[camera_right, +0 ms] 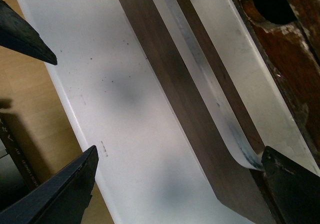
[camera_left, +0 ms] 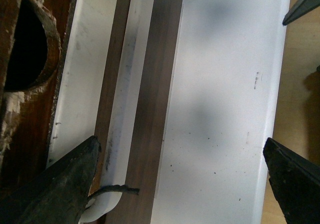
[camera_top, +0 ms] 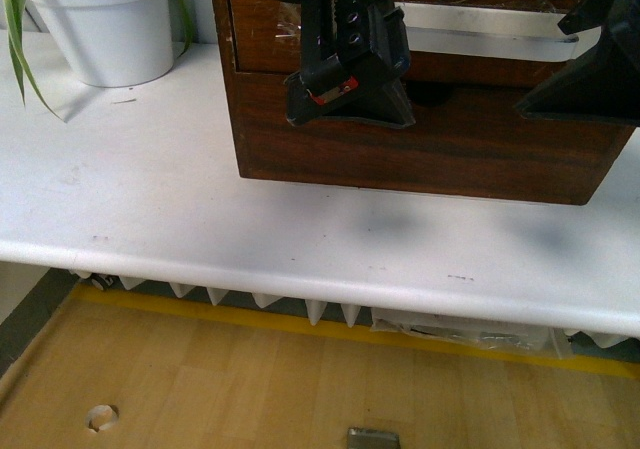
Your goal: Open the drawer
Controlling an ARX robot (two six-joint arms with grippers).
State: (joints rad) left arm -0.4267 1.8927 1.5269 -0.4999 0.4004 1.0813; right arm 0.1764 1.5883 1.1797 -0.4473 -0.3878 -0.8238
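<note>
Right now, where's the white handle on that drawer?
Front view, top right of centre: the handle runs across the drawer front, with the left gripper before its left end and the right gripper by its right end.

the drawer (camera_top: 262, 39) is dark brown wood, its grained face smooth with a faint sheen; around the notch (camera_left: 47, 59) the top edge is chipped, rough and pale. the handle (camera_top: 480, 31) is a white bar, probably plastic, scuffed grey along 1 edge, with glossy clear tape (camera_right: 235, 144) over it. the table (camera_top: 200, 199) is smooth matt white, lightly speckled. the pot (camera_top: 100, 29) is smooth white. the left gripper (camera_top: 348, 94) and the right gripper (camera_top: 590, 74) are matt black. the floor (camera_top: 250, 389) shows pale wood grain
</note>
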